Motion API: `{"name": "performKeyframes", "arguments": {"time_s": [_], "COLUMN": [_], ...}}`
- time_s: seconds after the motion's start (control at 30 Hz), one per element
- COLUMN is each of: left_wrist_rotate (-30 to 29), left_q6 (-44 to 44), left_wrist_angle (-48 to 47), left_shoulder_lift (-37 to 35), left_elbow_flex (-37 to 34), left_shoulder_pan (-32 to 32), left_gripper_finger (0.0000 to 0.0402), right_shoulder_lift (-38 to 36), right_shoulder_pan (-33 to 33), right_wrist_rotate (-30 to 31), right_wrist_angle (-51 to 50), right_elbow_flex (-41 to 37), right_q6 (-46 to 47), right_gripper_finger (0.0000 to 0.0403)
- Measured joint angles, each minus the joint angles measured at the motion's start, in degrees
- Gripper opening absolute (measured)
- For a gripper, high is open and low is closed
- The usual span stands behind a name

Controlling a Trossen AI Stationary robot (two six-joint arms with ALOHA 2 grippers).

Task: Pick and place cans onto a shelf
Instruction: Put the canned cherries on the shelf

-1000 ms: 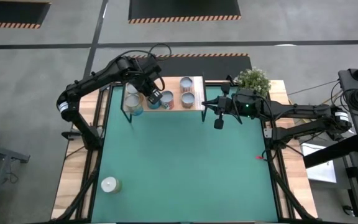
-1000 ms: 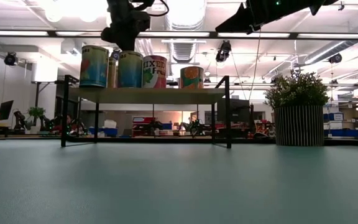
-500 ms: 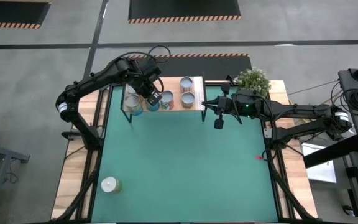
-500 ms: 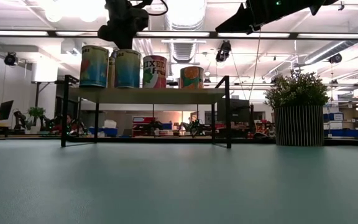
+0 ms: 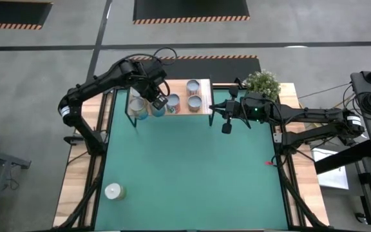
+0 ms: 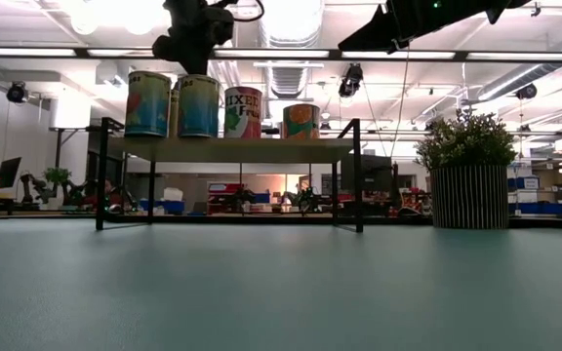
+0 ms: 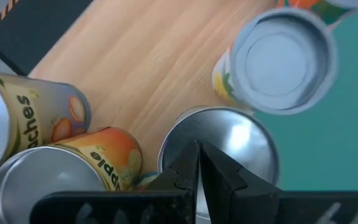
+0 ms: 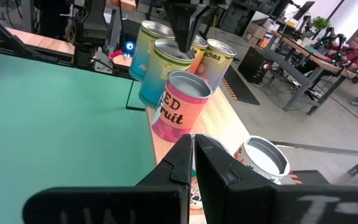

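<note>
The can [image 6: 243, 112] third from the left on the shelf [image 6: 227, 148] in the low view carries a reddish label reading "IXED Fru" (the right wrist view gives "ED Fruit" on the same tin). In the left wrist view one yellow can [image 7: 27, 109] shows "ches", and an orange one [image 7: 101, 158] beside it shows "pple".

The left arm reaches over the shelf's left part, its gripper [image 5: 158, 102] pointing down with the fingers pressed together and holding nothing. In the left wrist view the closed tips sit right over the silvery top of a can [image 7: 219, 146]; whether they touch it I cannot tell. In the low view this gripper hangs just above the teal-and-yellow can [image 6: 198, 105].

The right arm stretches in from the table's right side, beside the potted plant [image 5: 262, 82], its gripper [image 5: 226, 125] also closed and empty, hovering over the green mat [image 5: 192, 167] just off the shelf's right end.

Several cans stand upright on the shelf. One more, with a white top [image 5: 113, 191], stands alone at the mat's near left corner, well apart from both grippers.
</note>
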Motion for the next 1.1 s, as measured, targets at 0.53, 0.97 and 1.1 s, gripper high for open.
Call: {"name": "performKeyframes", "arguments": {"time_s": [0.53,0.97,1.1], "left_wrist_rotate": [-10.99,-13.38,-20.30], "left_q6": [16.48,21.26,25.33], "left_wrist_angle": [10.76,27.68,30.25], "left_shoulder_lift": [-9.57,-30.45,-34.37], "left_elbow_flex": [-4.06,-29.86,-33.53], "left_shoulder_pan": [-14.91,-26.86,-26.46], "left_gripper_finger": [0.0000,0.0000,0.0000], "right_shoulder_lift": [0.00,4.86,10.68], "right_shoulder_pan": [0.00,0.00,0.00], "right_wrist_rotate": [0.00,0.02,-0.05], "right_wrist_angle": [-1.78,-1.30,-2.79], "right_elbow_flex": [0.00,4.25,10.57], "right_q6": [1.37,7.92,8.70], "right_gripper_finger": [0.0009,0.0009,0.0009]}}
